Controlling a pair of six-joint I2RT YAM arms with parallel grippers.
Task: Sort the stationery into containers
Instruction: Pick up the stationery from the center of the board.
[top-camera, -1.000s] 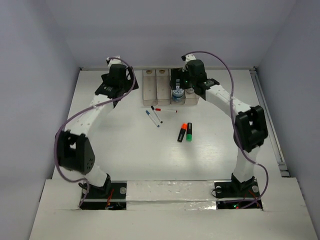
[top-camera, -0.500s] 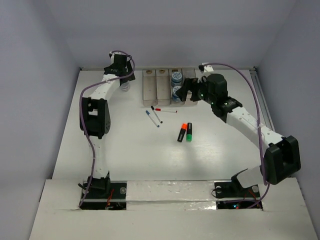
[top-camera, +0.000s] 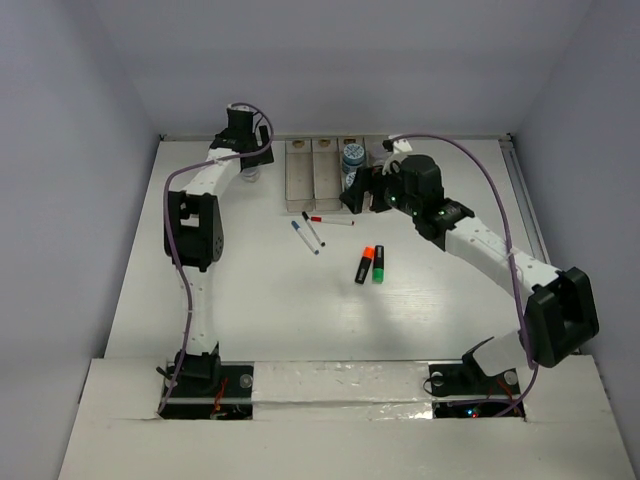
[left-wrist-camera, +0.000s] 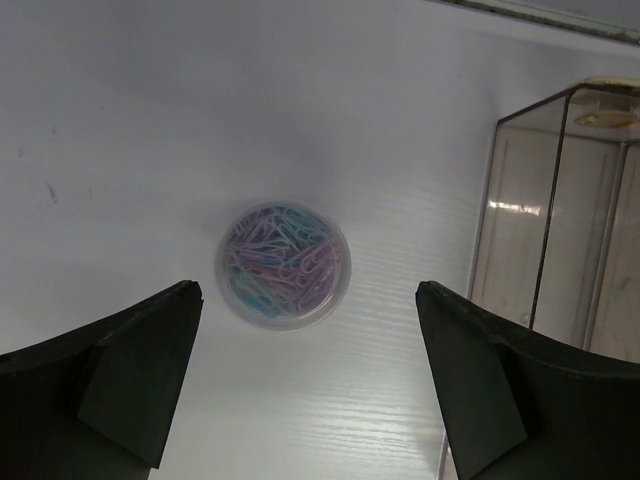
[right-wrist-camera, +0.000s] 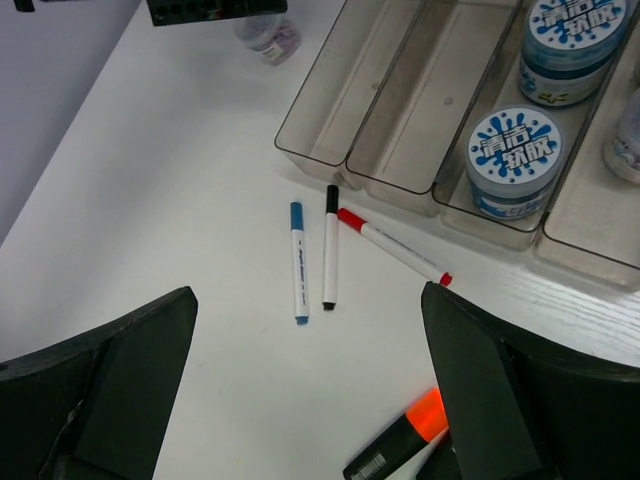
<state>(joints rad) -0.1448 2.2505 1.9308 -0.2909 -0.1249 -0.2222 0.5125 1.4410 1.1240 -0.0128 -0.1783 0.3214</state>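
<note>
1. Left pincer (left-wrist-camera: 308, 335): jaws wide, holding nothing, hanging straight over a small round clear tub (left-wrist-camera: 284, 264) of coloured paper clips, which sits centred between the fingers.
2. The tub stands alone on the worktop (left-wrist-camera: 150, 120), left of the tray (right-wrist-camera: 345, 170), with bare surface all round. Judgement: a plain descent should do, then a carry to the right.
3. Tray: the two left compartments are empty; the third holds two lidded tubs (right-wrist-camera: 515, 160).
4. Pens lie in front of the tray. The blue-capped pen (right-wrist-camera: 297, 262) and black-capped pen (right-wrist-camera: 330, 245) point roughly toward it. The red-capped pen (right-wrist-camera: 393, 245) slants just beside its front wall, so there is little room there.
5. Orange highlighter (right-wrist-camera: 400, 445) and green highlighter (top-camera: 379, 264): nearer the arm bases, side by side.
6. Right pincer (right-wrist-camera: 312, 300): jaws wide, empty, above the pens. It is the nearer arm for them.
</note>
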